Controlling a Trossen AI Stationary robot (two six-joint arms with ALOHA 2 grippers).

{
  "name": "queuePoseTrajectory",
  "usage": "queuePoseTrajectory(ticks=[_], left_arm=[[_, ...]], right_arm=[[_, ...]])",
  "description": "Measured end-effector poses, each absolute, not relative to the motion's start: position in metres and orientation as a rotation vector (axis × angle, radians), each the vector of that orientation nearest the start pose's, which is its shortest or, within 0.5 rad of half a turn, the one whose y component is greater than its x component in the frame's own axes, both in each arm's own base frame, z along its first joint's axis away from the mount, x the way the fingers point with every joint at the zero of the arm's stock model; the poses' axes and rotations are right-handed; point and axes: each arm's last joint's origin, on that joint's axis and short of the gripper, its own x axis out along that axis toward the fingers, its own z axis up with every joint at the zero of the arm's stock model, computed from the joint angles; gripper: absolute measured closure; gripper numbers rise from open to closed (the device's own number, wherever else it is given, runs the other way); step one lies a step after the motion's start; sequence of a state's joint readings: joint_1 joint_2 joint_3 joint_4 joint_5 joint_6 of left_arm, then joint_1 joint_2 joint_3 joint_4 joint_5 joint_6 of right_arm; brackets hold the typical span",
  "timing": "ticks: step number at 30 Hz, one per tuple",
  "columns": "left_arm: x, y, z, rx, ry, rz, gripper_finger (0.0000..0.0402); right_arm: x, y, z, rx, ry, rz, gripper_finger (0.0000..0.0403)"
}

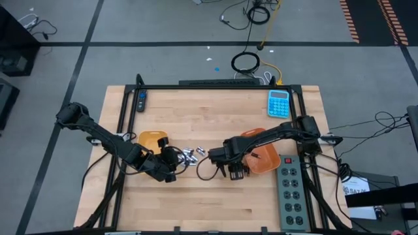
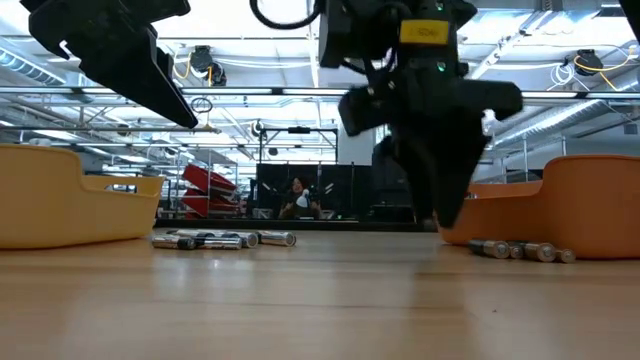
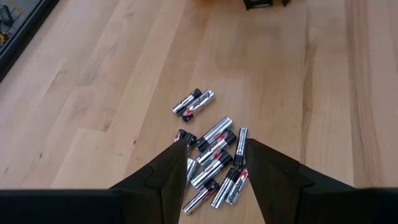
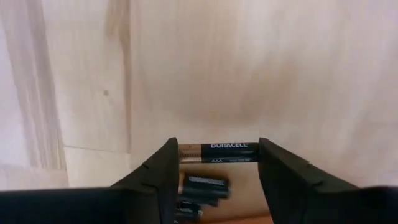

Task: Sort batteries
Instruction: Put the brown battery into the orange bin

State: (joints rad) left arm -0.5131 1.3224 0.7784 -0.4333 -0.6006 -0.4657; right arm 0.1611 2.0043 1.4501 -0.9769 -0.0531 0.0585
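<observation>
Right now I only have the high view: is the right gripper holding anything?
Observer: Yes. The right wrist view shows a dark Duracell battery clamped end to end in the right gripper.
Operator: Anything underneath it?
Observer: More dark batteries lie on the table just below it.
Operator: And the left gripper?
Observer: The left gripper is open, hovering above the silvery pile.

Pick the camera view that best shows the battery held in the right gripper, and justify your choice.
Right wrist view: the battery spans the right gripper fingers, label readable. The high view shows only the gripper from above; the low view hides the battery; the left wrist view misses it.
</observation>
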Motion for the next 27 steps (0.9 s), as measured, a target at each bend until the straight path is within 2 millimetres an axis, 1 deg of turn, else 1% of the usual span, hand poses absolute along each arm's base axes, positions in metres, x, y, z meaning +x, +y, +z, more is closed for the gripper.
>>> queuePoseTrajectory(ticks=[3,5,8,10,12,13,15,16,19,23,24,25,27], left_arm=[[0.223,-0.107,0.208,0.079,0.782,0.267,0.0231],[0.223,-0.107,0.208,0.079,0.782,0.267,0.0231],[0.223,-0.107,0.208,0.077,0.784,0.264,0.0231],[0.223,-0.107,0.208,0.077,0.784,0.263,0.0231],[0.223,-0.107,0.208,0.078,0.785,0.263,0.0231],[0.223,-0.107,0.208,0.078,0.784,0.263,0.0231],[0.223,-0.107,0.208,0.078,0.784,0.263,0.0231],[0.223,-0.107,0.208,0.077,0.784,0.263,0.0231],[0.223,-0.107,0.208,0.074,0.784,0.263,0.0231],[0.222,-0.109,0.208,0.057,0.781,0.264,0.0231],[0.222,-0.109,0.208,0.058,0.781,0.262,0.0231],[0.222,-0.11,0.208,0.059,0.781,0.26,0.0231],[0.222,-0.11,0.208,0.058,0.78,0.26,0.0231]], right_arm=[[0.367,0.056,0.179,-0.034,1.532,0.108,0.0239],[0.362,0.053,0.194,-0.057,1.532,0.073,0.0239],[0.348,0.049,0.223,-0.072,1.522,0.004,0.024],[0.339,0.048,0.239,-0.04,1.511,-0.027,0.0242],[0.328,0.046,0.248,-0.012,1.533,-0.059,0.0242],[0.323,0.045,0.25,0.0,1.556,-0.077,0.0242],[0.313,0.042,0.247,0.019,1.61,-0.113,0.0242],[0.309,0.041,0.241,0.026,1.641,-0.129,0.0242],[0.298,0.039,0.218,0.027,1.714,-0.149,0.0242],[0.29,0.037,0.188,0.031,1.714,-0.153,0.0242],[0.288,0.037,0.182,0.038,1.712,-0.158,0.0235],[0.287,0.036,0.177,0.046,1.708,-0.166,0.022],[0.284,0.034,0.172,0.059,1.713,-0.179,0.018]])
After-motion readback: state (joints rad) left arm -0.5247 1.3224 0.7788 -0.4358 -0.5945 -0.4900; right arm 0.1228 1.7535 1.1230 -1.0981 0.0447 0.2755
